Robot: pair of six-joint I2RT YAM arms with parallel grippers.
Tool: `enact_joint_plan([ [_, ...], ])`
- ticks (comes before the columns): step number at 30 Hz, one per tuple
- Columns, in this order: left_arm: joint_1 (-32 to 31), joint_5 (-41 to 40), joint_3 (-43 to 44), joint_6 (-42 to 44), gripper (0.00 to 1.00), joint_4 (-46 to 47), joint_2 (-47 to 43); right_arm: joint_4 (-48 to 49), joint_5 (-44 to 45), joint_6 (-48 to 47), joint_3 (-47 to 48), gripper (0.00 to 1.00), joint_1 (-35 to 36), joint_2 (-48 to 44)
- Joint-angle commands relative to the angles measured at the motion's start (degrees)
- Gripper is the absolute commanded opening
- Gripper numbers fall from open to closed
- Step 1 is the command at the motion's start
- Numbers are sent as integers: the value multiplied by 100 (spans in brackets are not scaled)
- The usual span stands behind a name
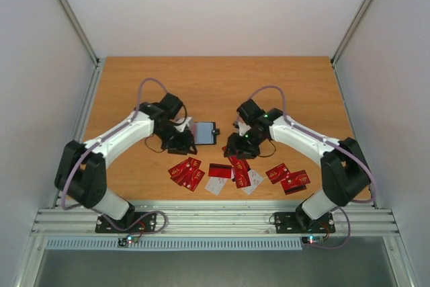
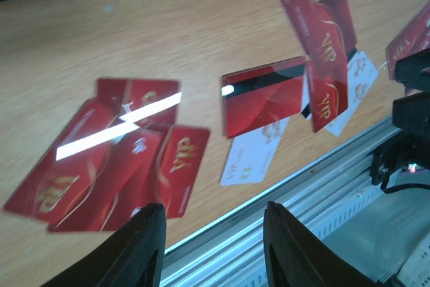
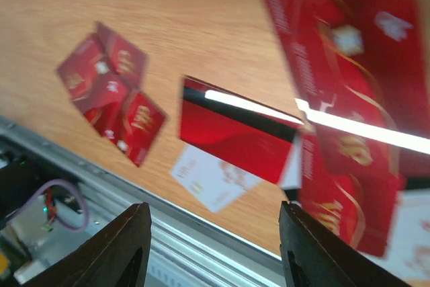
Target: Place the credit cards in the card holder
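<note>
**One card is being singled out for the open holder**

The card holder (image 1: 205, 132) is lying open on the tabletop (image 1: 222, 78) between the two arms, with its greyish inside turned up. The credit cards (image 1: 186, 171) are lying scattered in overlapping clusters along the near edge, apart from the holder. The left fingers (image 2: 144, 250) are being held apart with nothing between them. The right fingers (image 3: 127, 253) are likewise spread and empty.

For a clean pick, a card lying on top should be chosen. The striped card (image 2: 263, 95), resting partly over a white card (image 2: 250, 160), is being judged the likeliest (its overlapping edge is probably offering the fingers something to catch). A card lying flat is expected to be hard to pinch, so it may need to be tilted or slid first. The holder may need steadying by the other arm during insertion.

"VIP" is being read in gold on several red cards, and apparently on the white one. Smaller print is too blurred to be read.
</note>
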Motion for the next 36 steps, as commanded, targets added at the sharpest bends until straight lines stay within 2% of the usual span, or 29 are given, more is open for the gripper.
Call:
enact_joint_plan([
  [1,-576,193,652,-43,42,641,560,-265,812,767,-606,56,-250,-751],
  [7,-1067,-44,1259,-637,42,997,1519,-219,885,576,-1194,58,-847,-1107],
  [13,-1467,-109,1858,-1008,41,1039,2398,329,233,208,-1467,59,-1563,-823],
  [17,-1638,-63,2134,-1109,40,1024,2818,353,88,-22,-1344,59,-1734,-501],
  [22,-1789,-135,2347,-720,40,791,2896,-29,275,193,-1491,59,-1747,-867],
  [27,-1806,-643,2306,94,42,295,2921,-123,-120,570,-1904,59,-1650,-1400],
  [32,-1806,-560,2034,649,43,81,2937,-13,-277,848,-2055,59,-1134,-1601],
  [36,-1806,-327,1561,619,43,376,2745,344,-316,1191,-2301,59,-799,-1646],
])
